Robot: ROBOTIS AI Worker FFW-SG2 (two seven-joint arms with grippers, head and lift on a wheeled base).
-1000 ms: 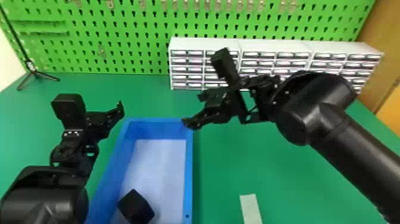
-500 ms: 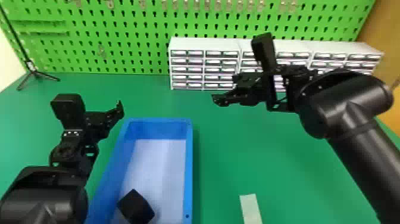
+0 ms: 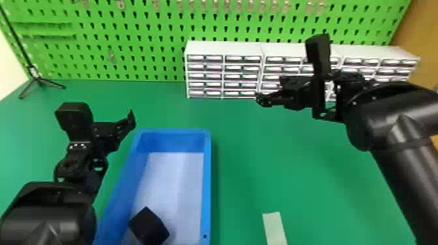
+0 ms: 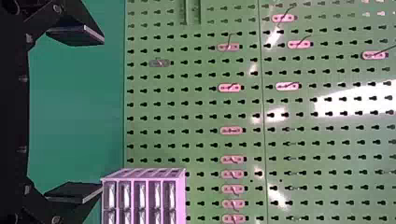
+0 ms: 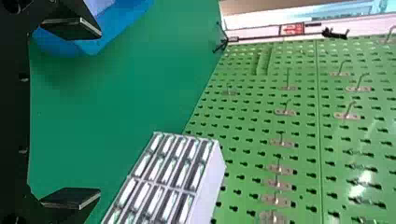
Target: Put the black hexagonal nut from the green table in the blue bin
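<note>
Placing step looks done: blk hex nut (image 3: 149, 226) sits in the blue bin (image 3: 207, 182), down on the pale floor toward the robot's end & near the L wall; can't tell if it touches that wall. Outline is angular, but I can't confirm six sides from here.

L hand (image 4: 101, 114): wide open, nothing btwn its fingers, just L of the bin. R hand (image 5: 99, 113): also wide open & empty, well off to the R, above the green surface (image 3: 293, 169) and in front of the drawer cabinets (image 3: 205, 76).

Next move, I'd judge: no more grasping; just park the R arm clear & leave the nut be. Main risk is prob. the L hand knocking the bin rim if it swings R, so keep it put.

Count: 1 nut, 1 bin, 2 hands, 1 pale strip (image 3: 274, 228) on the surface R of the bin, 1 tripod stand (image 3: 39, 79) far L, 1 pegboard (image 3: 146, 39) at the back, approx. 3 drawer cabinets side by side.
</note>
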